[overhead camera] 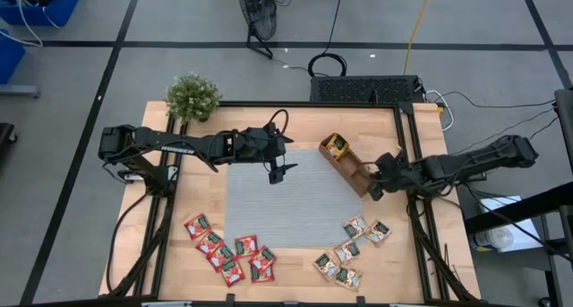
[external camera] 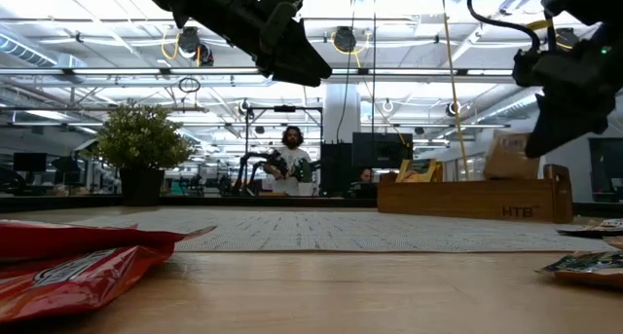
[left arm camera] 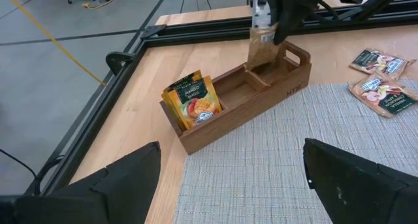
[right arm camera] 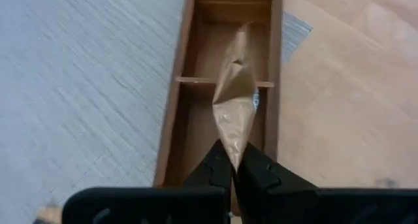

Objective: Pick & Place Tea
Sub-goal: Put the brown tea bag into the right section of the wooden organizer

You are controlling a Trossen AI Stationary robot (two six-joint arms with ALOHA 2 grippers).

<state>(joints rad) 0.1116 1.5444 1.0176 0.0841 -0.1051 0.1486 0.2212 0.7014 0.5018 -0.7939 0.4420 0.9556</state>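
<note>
One sachet point(right arm camera: 235, 110) is pinched right now in the right gripper point(right arm camera: 234, 165), fingers closed on its lower edge so the packet sticks out ahead of the tips, hanging over the wooden tray point(right arm camera: 171, 113), above the divider between two compartments by the look of it. It's a thin, pale, crinkly foil-type packet, and you can see it fold along the middle, so I'd guess it weighs almost nothing and flops around. Edge grip seems the only real option on something this flat; grabbing a corner would probably let it twist.

Further out from that gripper, at the tray's far end, two orange-yellow sachets point(left arm camera: 194, 101) already stand upright in their compartment. Rest of the tea lies flat on the wood table point(overhead camera: 300, 262): a red bunch point(overhead camera: 228, 251) and a pale-and-green bunch point(overhead camera: 351, 250), both partly over the edge of the grey woven mat point(overhead camera: 286, 200), which looks ribbed and grippy. The glossy packets would likely slide easily on bare wood.

Left gripper point(overhead camera: 276, 170) hovers over the mat's far edge, fingers spread wide, holding nothing. Potted plant point(overhead camera: 192, 97) sits in the corner.
</note>
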